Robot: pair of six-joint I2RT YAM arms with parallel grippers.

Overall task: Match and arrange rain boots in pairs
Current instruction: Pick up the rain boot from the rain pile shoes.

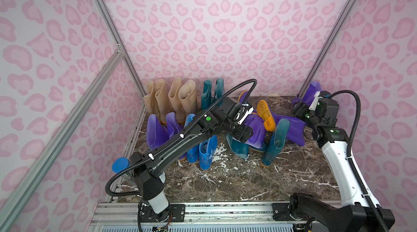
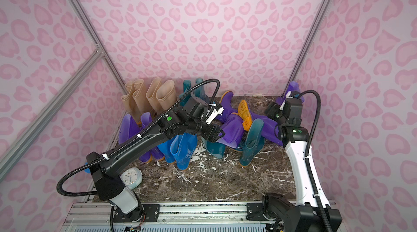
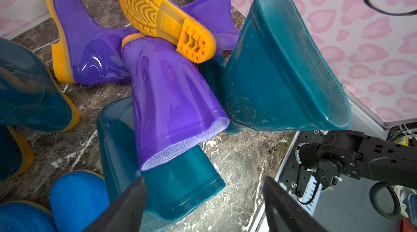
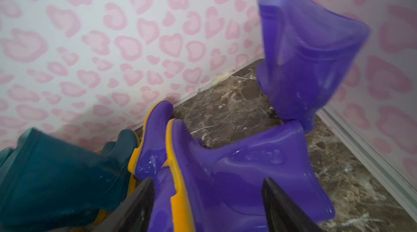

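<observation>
Boots crowd the back of the marble table. At the far left front, a blue-lidded cylinder stands by a white clock. Behind them, four beige boots stand upright along the back wall, with purple boots and blue boots upright in front. A teal pair stands just right of the beige ones.

Mid-table is a heap. The left gripper hangs over it, fingers spread wide and holding nothing. Under it a flat teal boot lies on its side with a purple shaft across it. A sole-up boot rests on that shaft, orange tread skyward. Just right, a lone teal boot stands upright.

Next, a fallen purple boot lies on its side. The right gripper sits above it, fingers wide; whether they touch it I cannot tell. In the far right corner a corner boot — purple — stands upright against the wall.
</observation>
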